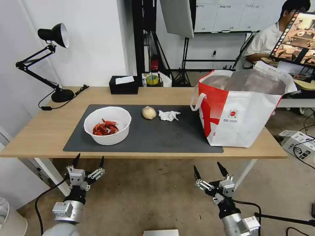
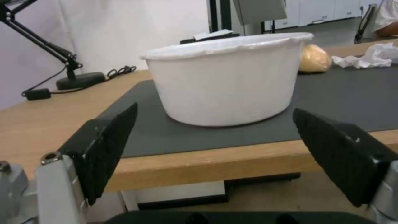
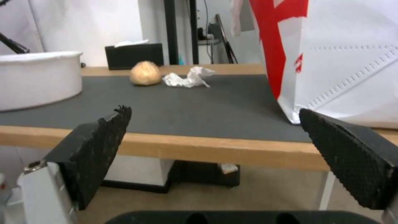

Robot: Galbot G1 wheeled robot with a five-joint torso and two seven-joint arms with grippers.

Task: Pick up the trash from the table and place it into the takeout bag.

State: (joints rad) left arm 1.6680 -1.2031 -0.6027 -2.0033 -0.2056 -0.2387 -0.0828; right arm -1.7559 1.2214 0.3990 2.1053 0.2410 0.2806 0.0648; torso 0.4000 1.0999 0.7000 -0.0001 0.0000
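Note:
A white round bowl [image 1: 107,125] [image 2: 226,77] [image 3: 35,79] holding red crayfish shells [image 1: 105,127] sits on the left of the dark mat. Behind it to the right lie a beige wrapped ball [image 1: 149,112] [image 2: 314,58] [image 3: 145,73] and a crumpled white tissue [image 1: 169,115] [image 2: 369,56] [image 3: 188,77]. The red-and-white takeout bag [image 1: 241,109] [image 3: 331,59] stands open on the table's [image 1: 42,131] right end. My left gripper [image 1: 89,160] [image 2: 215,143] hangs open below the front edge, facing the bowl. My right gripper [image 1: 210,169] [image 3: 215,146] is open too, below the edge left of the bag.
A black desk lamp [image 1: 54,62] [image 2: 62,65] stands at the back left with its cord on the wood. A black tissue box [image 1: 123,85] [image 3: 133,55] sits at the back edge. Stands, boxes and cables crowd the floor behind and to the right.

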